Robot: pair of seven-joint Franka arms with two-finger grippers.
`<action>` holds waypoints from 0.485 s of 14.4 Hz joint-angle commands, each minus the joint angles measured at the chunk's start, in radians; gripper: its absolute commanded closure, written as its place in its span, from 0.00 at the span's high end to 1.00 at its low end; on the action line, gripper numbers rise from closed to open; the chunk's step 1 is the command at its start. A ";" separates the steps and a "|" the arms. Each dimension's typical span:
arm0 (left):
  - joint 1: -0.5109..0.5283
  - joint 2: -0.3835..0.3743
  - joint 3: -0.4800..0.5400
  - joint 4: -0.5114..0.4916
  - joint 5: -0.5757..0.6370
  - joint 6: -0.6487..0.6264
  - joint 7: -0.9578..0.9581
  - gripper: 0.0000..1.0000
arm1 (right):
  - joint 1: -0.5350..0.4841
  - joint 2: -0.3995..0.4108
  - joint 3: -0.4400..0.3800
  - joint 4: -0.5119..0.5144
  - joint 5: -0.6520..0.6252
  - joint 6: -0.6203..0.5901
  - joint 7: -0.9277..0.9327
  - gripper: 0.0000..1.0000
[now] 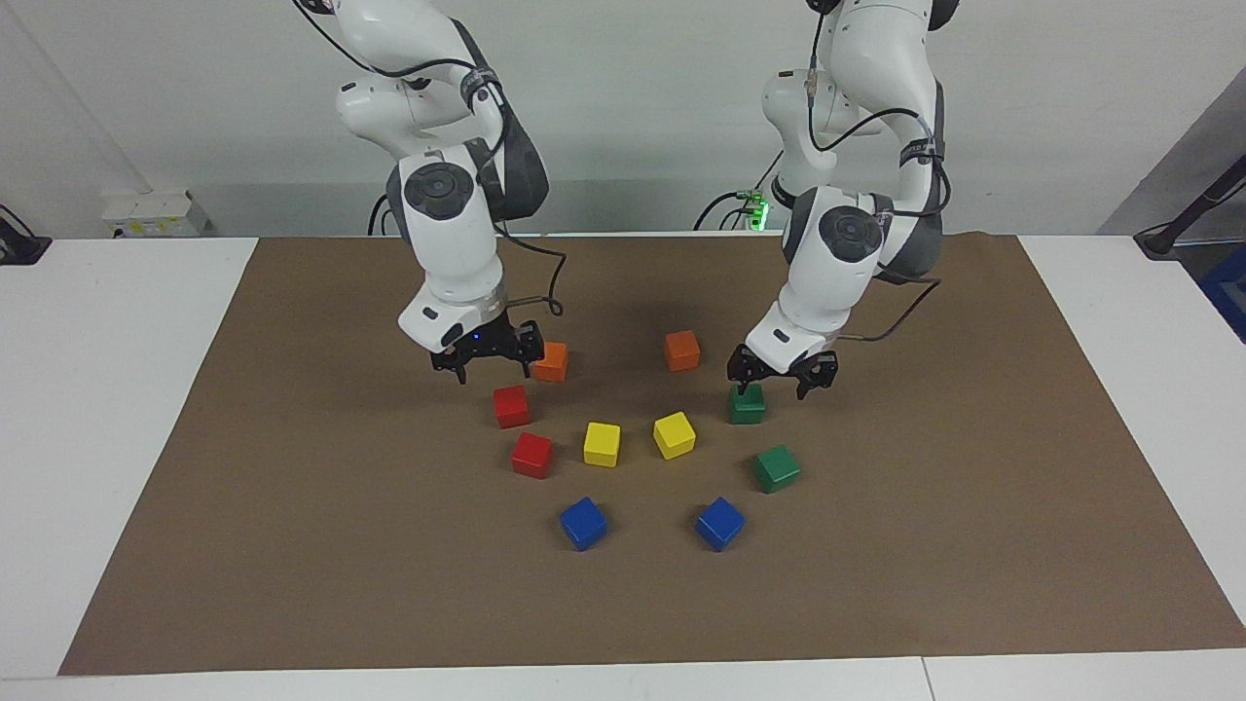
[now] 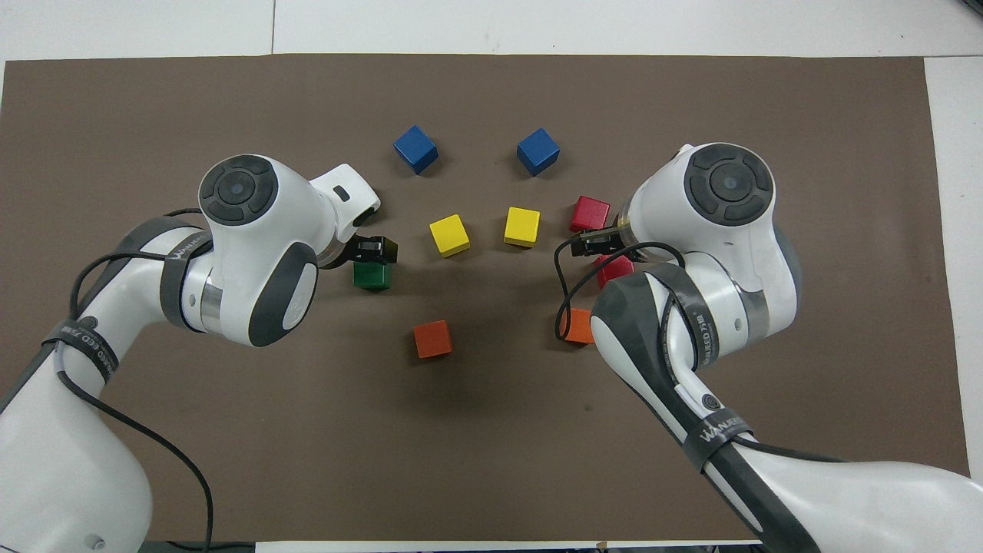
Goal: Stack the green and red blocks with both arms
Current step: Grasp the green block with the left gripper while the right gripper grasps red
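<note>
Two red blocks [image 1: 511, 406] [image 1: 531, 455] lie toward the right arm's end of the brown mat. Two green blocks [image 1: 747, 406] [image 1: 777, 468] lie toward the left arm's end. My right gripper [image 1: 492, 368] is open and empty, well above the mat near the red blocks. My left gripper [image 1: 776, 380] is open and empty, low over the green block nearer the robots [image 2: 373, 276], without gripping it. In the overhead view the other red block [image 2: 590, 213] shows; the other green block is hidden under the left arm.
Two orange cubes [image 1: 551, 361] [image 1: 682, 350] lie nearest the robots, one near my right gripper. Two yellow cubes [image 1: 602, 444] [image 1: 674, 434] sit in the middle. Two blue cubes [image 1: 583, 523] [image 1: 719, 523] lie farthest. The brown mat [image 1: 292, 545] covers a white table.
</note>
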State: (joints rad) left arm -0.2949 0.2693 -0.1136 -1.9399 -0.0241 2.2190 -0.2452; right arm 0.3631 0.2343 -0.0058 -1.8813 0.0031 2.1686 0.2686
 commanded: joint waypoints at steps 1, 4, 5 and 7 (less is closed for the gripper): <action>-0.042 0.014 0.017 -0.019 -0.010 0.047 -0.052 1.00 | -0.003 -0.003 -0.003 -0.036 0.006 0.054 0.004 1.00; -0.047 0.018 0.019 -0.034 -0.010 0.051 -0.062 1.00 | -0.021 -0.012 -0.003 -0.071 0.006 0.059 -0.038 1.00; -0.047 0.018 0.019 -0.039 -0.008 0.051 -0.062 1.00 | -0.039 -0.013 -0.003 -0.077 0.006 0.065 -0.055 1.00; -0.047 0.018 0.019 -0.051 -0.002 0.054 -0.062 1.00 | -0.044 -0.021 -0.003 -0.114 0.005 0.123 -0.074 1.00</action>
State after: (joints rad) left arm -0.3243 0.2964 -0.1127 -1.9579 -0.0241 2.2435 -0.2949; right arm 0.3378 0.2459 -0.0155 -1.9321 0.0031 2.2300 0.2319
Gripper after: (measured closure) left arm 0.000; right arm 0.000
